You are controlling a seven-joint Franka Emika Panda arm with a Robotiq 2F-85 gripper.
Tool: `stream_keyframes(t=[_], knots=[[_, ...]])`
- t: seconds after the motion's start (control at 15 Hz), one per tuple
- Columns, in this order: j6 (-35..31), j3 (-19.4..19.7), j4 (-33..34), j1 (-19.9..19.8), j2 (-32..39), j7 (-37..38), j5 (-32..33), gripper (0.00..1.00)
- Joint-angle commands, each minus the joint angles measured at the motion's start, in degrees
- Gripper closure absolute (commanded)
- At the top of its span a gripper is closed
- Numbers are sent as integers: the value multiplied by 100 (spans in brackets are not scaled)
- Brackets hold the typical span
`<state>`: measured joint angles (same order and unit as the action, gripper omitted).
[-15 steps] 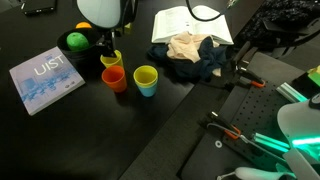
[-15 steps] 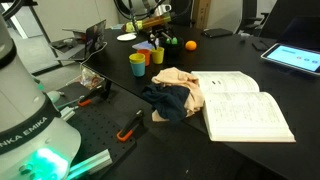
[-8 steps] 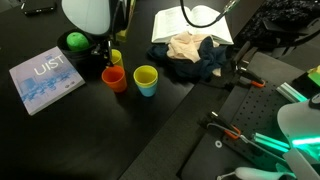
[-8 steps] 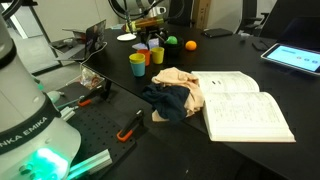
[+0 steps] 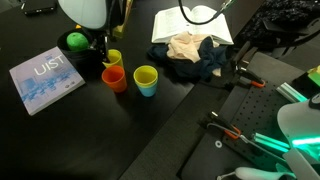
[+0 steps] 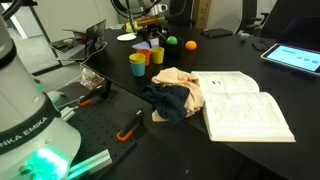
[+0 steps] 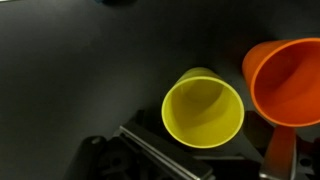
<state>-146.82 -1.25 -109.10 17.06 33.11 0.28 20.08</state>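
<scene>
Yellow cup [image 5: 112, 58] stands upright on the black worktop [image 5: 70, 130], right under the hand [image 5: 104, 46], at the far end of a tight group of three cups. An orange cup [image 5: 115, 79] sits just beside it on the near side. A two-tone cup [image 5: 146, 80], yellow over blue, stands right of the orange one, close but apart. In the wrist view the yellow cup [image 7: 203, 108] shows its open mouth from above, with the orange cup [image 7: 288, 80] at the frame's right edge. Their rims come very near, but I cannot tell whether they touch.

Room is tight on the near and right sides because of those two cups. A green ball [image 5: 75, 41] lies just left of the hand, so that side is narrow too. Nearer and further left, a UIST booklet [image 5: 45, 78] lies flat, well apart. To the right, a heap of cloths [image 5: 195, 57] and an open book [image 5: 190, 22] lie well apart from the cups, with bare worktop between. The worktop's edge runs diagonally across the near right, well away from the cups.

The arm [image 5: 85, 10] comes in from the far side, its white body above the cups and the hand pointing straight down. Its fingers [image 7: 278, 155] stand wide apart and hold nothing. How high they are over the rim cannot be told.
</scene>
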Motion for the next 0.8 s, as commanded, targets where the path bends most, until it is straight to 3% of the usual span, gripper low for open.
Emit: stream_keyframes(t=[0.0,0.73], knots=[[-180,53,31,-54,-16,21,117,0],[-377,57,63,-134,182,23,37,0]])
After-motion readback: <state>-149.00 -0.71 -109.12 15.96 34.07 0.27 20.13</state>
